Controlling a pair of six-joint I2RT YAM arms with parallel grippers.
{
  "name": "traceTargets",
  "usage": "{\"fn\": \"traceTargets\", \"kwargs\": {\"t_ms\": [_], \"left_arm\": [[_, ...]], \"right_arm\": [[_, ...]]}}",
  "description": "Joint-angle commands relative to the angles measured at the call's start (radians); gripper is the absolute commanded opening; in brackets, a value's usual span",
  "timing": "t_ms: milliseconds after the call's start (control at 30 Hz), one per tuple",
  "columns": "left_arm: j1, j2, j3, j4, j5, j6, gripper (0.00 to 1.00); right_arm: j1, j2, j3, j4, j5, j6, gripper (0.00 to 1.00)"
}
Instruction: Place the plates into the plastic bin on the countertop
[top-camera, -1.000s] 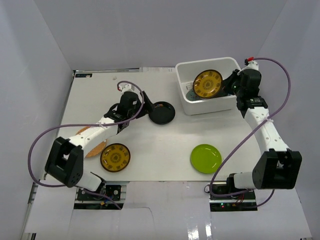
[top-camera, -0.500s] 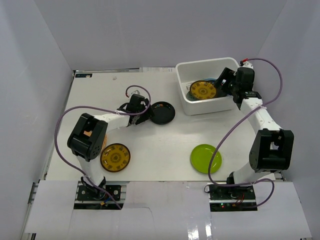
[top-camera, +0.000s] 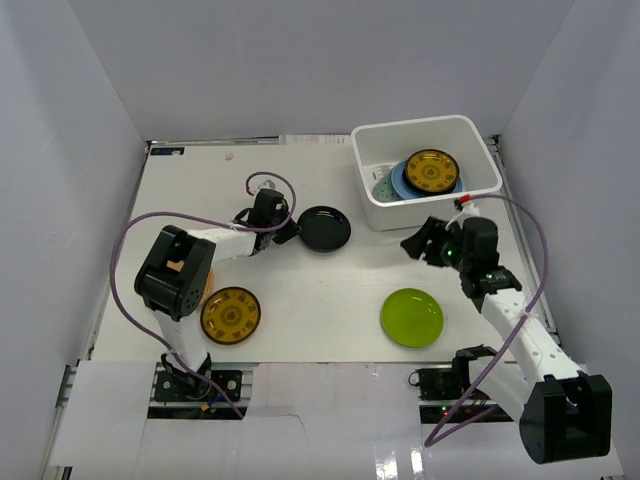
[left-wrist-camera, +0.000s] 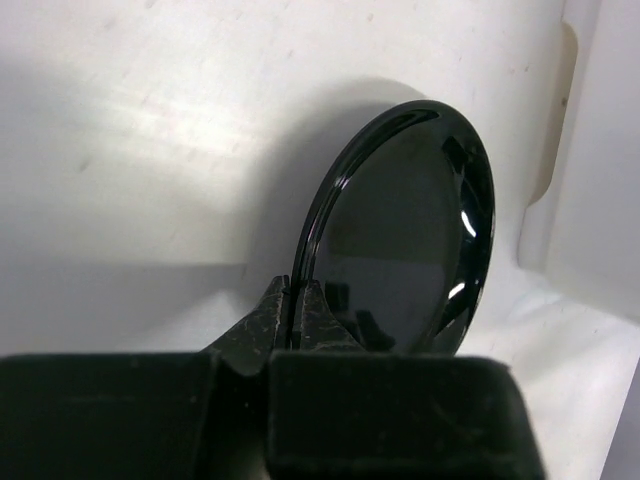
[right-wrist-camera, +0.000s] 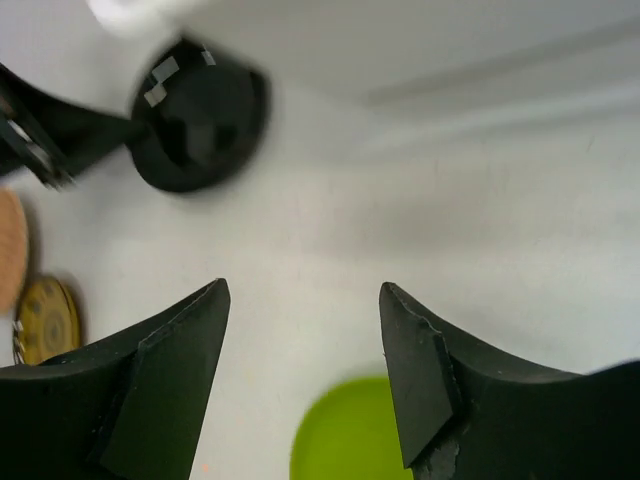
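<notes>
Right jaws withdrawn from bin (top-camera: 400, 213), released | left jaws clenched on black plate (top-camera: 325, 228)

Right tool (right-wrist-camera: 302, 290) spread, empty, over countertop (right-wrist-camera: 420, 200); lime green plate (right-wrist-camera: 345, 440) at bottom edge; black plate (right-wrist-camera: 200, 115) upper left, blurred.

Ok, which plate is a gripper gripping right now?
The glossy black plate: the left gripper is shut on its rim. The lime green plate and the yellow patterned plate lie free on the countertop; the right gripper holds nothing.
</notes>
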Motion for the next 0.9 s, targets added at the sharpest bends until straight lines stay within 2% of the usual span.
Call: {"fn": "traceTargets", "kwargs": {"t_ms": [0,67,167,267,400,533,733,833,867], "left_arm": [[0.001,-0.181,-0.075,-0.030,-0.041,0.026,0.00],[0.000,-0.300,-0.096,-0.027,-0.044,0.032,0.00],[0.001,-0.441,-0.112,-0.031,-0.038,0.033,0.00],[0.001,-0.547,-0.107,-0.048,-0.021,0.032,0.00],[-0.001,-0.626,-0.092,-0.054,-0.001,0.019,0.00],[-0.004,-0.626,-0.027,-0.053,0.082,0.003,0.00],[-0.013,-0.574,0.081,-0.050,0.106,-0.007,0.00],[-0.024,-0.552,0.117,-0.047,0.114,-0.010,0.00],[-0.029,-0.538,0.126,-0.045,0.110,-0.007,0.00]], "right_arm": [[0.104,-0.063,-0.114,-0.093,-0.073,0.013,0.67],[0.171,-0.126,-0.150,-0.161,-0.027,0.035,0.67],[0.363,-0.154,-0.154,-0.241,0.072,0.068,0.71],[0.490,-0.136,-0.156,-0.309,0.213,0.095,0.75],[0.607,-0.055,-0.142,-0.363,0.352,0.131,0.74],[0.719,0.036,-0.105,-0.432,0.561,0.188,0.70],[0.880,0.228,-0.021,-0.516,0.704,0.251,0.67],[0.940,0.353,0.050,-0.574,0.772,0.271,0.61],[0.960,0.418,0.067,-0.611,0.790,0.273,0.52]]}}
